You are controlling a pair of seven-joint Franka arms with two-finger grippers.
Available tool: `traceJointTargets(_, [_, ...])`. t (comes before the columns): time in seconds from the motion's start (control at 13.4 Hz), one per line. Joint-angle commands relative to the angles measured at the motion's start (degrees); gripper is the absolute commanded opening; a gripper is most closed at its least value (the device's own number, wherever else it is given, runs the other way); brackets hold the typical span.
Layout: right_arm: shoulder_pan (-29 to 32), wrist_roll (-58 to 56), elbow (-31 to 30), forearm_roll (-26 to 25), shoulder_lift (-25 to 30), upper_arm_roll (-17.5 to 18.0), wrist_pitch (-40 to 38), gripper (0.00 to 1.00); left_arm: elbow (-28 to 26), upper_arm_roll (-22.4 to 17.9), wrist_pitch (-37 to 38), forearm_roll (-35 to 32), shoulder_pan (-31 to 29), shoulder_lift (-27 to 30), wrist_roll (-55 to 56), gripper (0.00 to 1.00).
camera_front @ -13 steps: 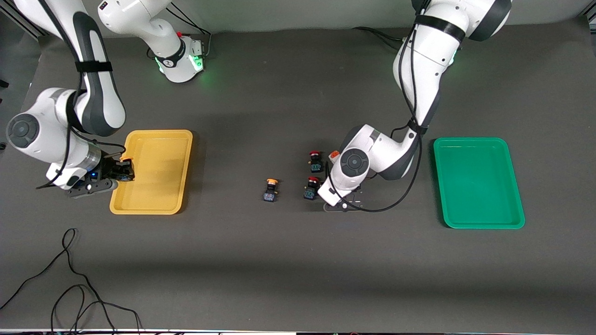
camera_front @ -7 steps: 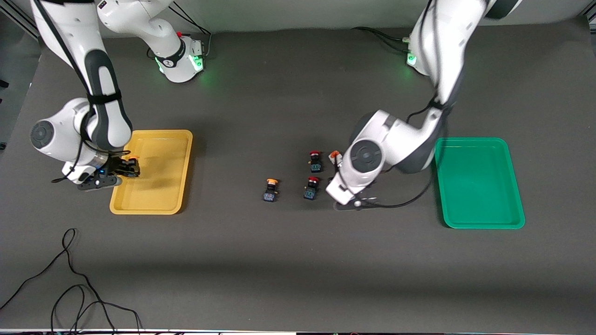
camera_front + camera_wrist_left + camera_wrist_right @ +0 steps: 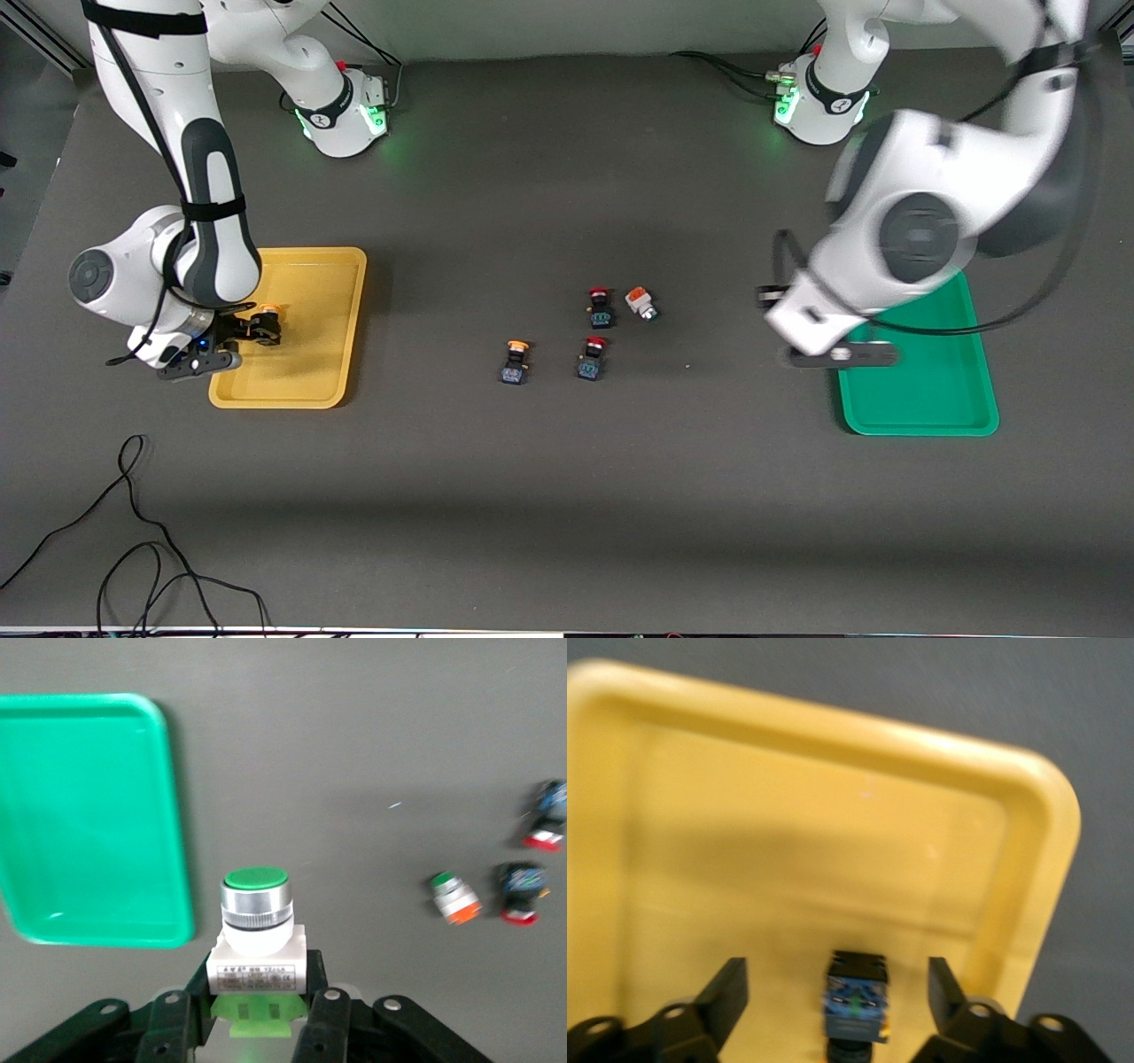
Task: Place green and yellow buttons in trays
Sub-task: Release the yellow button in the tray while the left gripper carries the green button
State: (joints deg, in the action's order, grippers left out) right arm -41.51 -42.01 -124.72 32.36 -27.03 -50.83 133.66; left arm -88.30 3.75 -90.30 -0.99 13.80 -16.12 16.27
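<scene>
Green button [image 3: 255, 926]: I see it clamped in the left gripper [image 3: 257, 1010], jaws closed on its whitish body, green cap pointing away from the wrist. The gripper is up in the air over the edge of the green tray [image 3: 952, 390] that faces the table centre; the tray sits at the left arm's end of the table.

Yellow button [image 3: 855, 1001]: it lies in the yellow tray [image 3: 332, 266], dark body between the spread fingers [image 3: 726, 992] of the right gripper [image 3: 257, 330], not touching either one. The jaws are wide open, nothing held. This tray sits at the right arm's end.

Second yellow button [image 3: 515, 361] lies on the mat mid-table. From it, one red button [image 3: 592, 356] is at 3 o'clock, another [image 3: 600, 306] at about 2. An orange-and-white button [image 3: 640, 302] lies just beside that second red one, toward the green tray.
</scene>
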Motion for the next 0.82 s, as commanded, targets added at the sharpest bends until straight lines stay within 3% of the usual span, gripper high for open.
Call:
traceJointTargets(0.0, [-0.4,3.2,9.0,-5.3,0.5,-2.3,-9.2,1.0,-4.1,0.5,2.5,-2.8,-7.3,3.4,-11.2,0.0])
traceJointTargets(0.15, [-0.4,10.1,18.9,-10.5,0.4,-2.3,-20.0,1.0,-6.9,0.4,1.5,-3.2,-13.3,4.9,-19.9,0.0])
traceJointTargets(0.3, [-0.9,15.3,26.5,-11.7,-0.2,-1.7,-27.7,1.0,-10.4,0.4,-2.1,-4.3,-17.6,5.3,-24.6,0.0])
traceJointTargets(0.52, [-7.8,26.8,29.0,-11.4,-0.5,-1.0,-28.5,1.0,-20.7,0.4,-16.4,-7.4,-23.2,5.6,-30.4,0.0])
traceJointTargets(0.74, [-13.0,48.2,34.3,-10.8,-3.9,5.1,-28.3,1.0,-30.1,0.4,-28.9,-7.4,-26.6,4.8,-34.1,0.0])
